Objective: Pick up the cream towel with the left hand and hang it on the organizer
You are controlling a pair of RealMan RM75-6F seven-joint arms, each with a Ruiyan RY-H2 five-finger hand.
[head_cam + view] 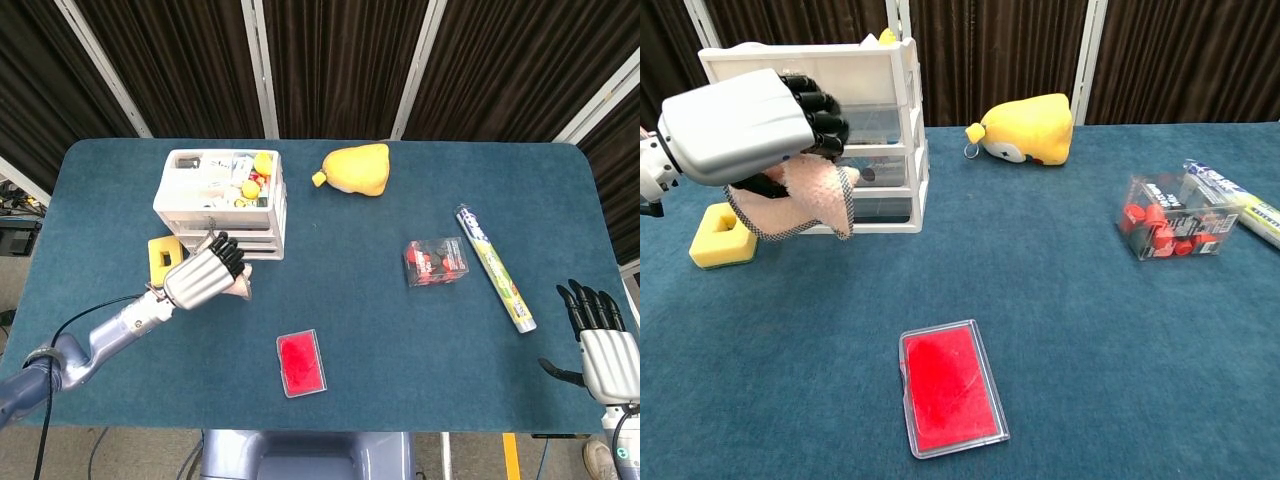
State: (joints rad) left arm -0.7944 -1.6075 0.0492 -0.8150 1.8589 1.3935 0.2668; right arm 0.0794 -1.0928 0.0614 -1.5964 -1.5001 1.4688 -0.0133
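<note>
Left hand (740,125) grips the cream towel (805,195) off the surface, my fingers curled over it so it drapes just in front of the white organizer (875,95), ready for hanging. My hand's bulk hides the grasp and most of the cloth. My right hand (605,350), far right, rests empty, fingers apart, partly cut off.

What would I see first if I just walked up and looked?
Probably the big silver left hand holding a cream towel in the air, right in front of the white drawer organizer. After that, the bright yellow plush toy at the back of the table, and the red case lying flat near the front.
</note>
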